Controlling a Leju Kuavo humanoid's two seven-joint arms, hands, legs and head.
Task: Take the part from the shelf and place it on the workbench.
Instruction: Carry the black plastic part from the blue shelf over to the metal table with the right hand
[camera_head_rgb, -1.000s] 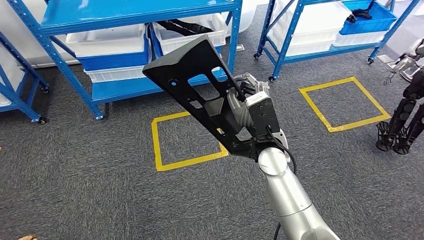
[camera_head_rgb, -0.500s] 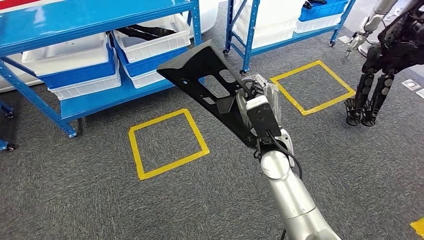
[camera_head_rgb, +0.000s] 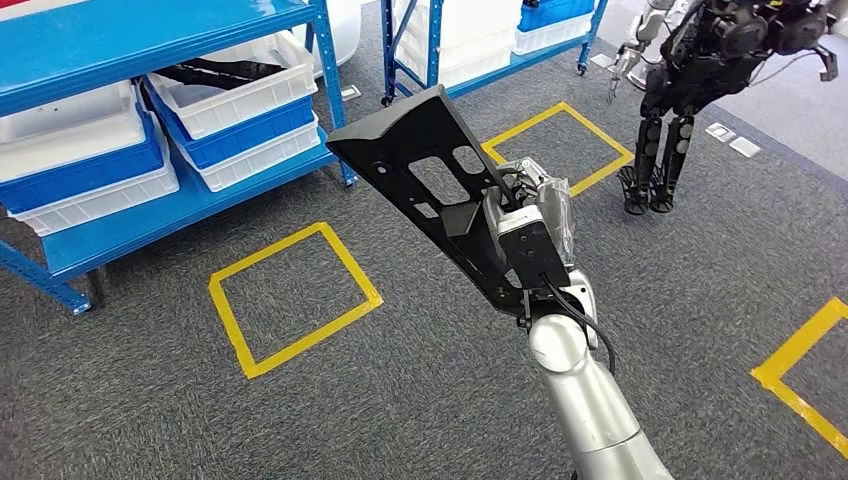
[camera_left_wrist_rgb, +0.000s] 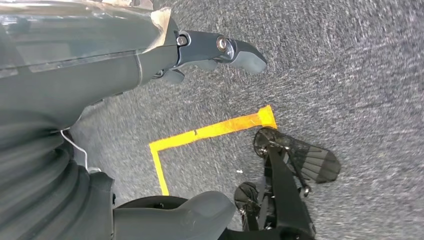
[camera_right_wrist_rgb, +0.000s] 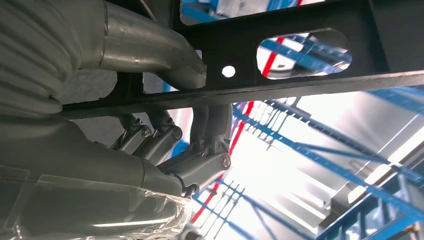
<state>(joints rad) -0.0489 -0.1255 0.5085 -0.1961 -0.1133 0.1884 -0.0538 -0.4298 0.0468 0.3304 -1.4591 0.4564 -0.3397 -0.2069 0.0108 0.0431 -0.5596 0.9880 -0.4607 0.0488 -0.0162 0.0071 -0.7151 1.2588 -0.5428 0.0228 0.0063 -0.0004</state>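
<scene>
A flat black part (camera_head_rgb: 430, 170) with slot cut-outs and small holes is held up in front of me, tilted, its wide end up and to the left. My right hand (camera_head_rgb: 520, 215) grips it near its lower narrow end. In the right wrist view the thumb and fingers (camera_right_wrist_rgb: 210, 125) wrap around the part's black bar (camera_right_wrist_rgb: 280, 55). My left hand (camera_left_wrist_rgb: 150, 55) hangs over the carpet, fingers apart and holding nothing.
Blue shelving (camera_head_rgb: 150, 40) with white and blue bins (camera_head_rgb: 230, 95) stands at the back left. Yellow tape squares (camera_head_rgb: 290, 295) mark the grey carpet. Another dark robot (camera_head_rgb: 690, 70) stands at the back right. A second blue rack (camera_head_rgb: 480, 40) stands behind.
The whole view has swung right: shelves and tape squares slid left, the other robot came further into view. My right hand keeps its hold on the part.
</scene>
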